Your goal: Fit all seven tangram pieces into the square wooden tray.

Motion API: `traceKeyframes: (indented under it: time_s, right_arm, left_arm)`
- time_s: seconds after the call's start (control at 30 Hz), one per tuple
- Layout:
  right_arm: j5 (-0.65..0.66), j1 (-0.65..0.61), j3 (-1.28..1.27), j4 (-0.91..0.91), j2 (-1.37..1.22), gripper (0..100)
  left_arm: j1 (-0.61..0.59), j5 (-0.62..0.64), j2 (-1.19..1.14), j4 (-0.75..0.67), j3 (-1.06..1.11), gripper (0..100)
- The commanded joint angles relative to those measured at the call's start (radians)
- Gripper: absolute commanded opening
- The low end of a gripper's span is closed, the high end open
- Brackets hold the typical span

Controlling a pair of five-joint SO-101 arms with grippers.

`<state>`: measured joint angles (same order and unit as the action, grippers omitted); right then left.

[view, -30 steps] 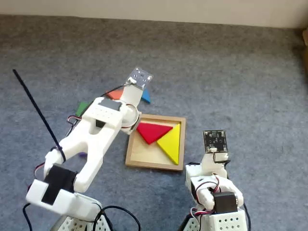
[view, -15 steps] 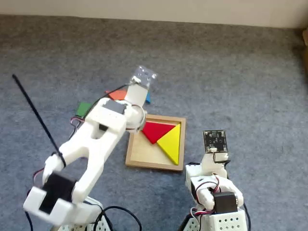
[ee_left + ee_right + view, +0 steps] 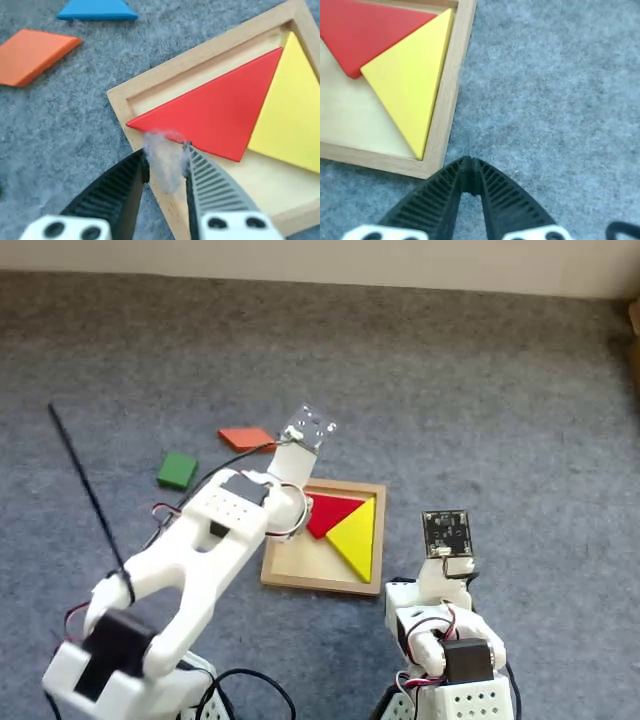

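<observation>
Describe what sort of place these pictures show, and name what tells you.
Probably a small robotics practice bench: two white desktop arms stand side by side on grey carpet-like covering, with a wooden tray and loose tangram pieces as the exercise.

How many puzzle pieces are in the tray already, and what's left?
Two are in the wooden tray: the red triangle and the yellow triangle. The left hand holds no piece; it is at the tray's edge by the red triangle. The orange parallelogram, green square and blue triangle lie on the carpet.

No legible text, labels, numbers or signs on any surface
</observation>
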<state>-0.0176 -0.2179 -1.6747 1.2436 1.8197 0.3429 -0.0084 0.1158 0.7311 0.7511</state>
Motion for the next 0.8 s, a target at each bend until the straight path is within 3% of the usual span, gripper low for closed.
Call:
traceKeyframes:
  time_s: [0.0,0.43,0.57,0.77]
  right_arm:
    - [-0.005,0.008,-0.15,0.007,0.016,1.5]
    - [-0.005,0.008,-0.15,0.007,0.016,1.5]
    - [-0.005,0.008,-0.15,0.007,0.016,1.5]
    - [-0.005,0.008,-0.15,0.007,0.016,1.5]
  left_arm:
    - [0.025,0.011,-0.047,-0.014,-0.085,13]
    - [0.053,0.014,0.004,-0.005,-0.107,13]
    - [-0.036,0.012,0.183,0.057,-0.073,13]
    - [-0.272,0.009,0.378,0.249,-0.065,13]
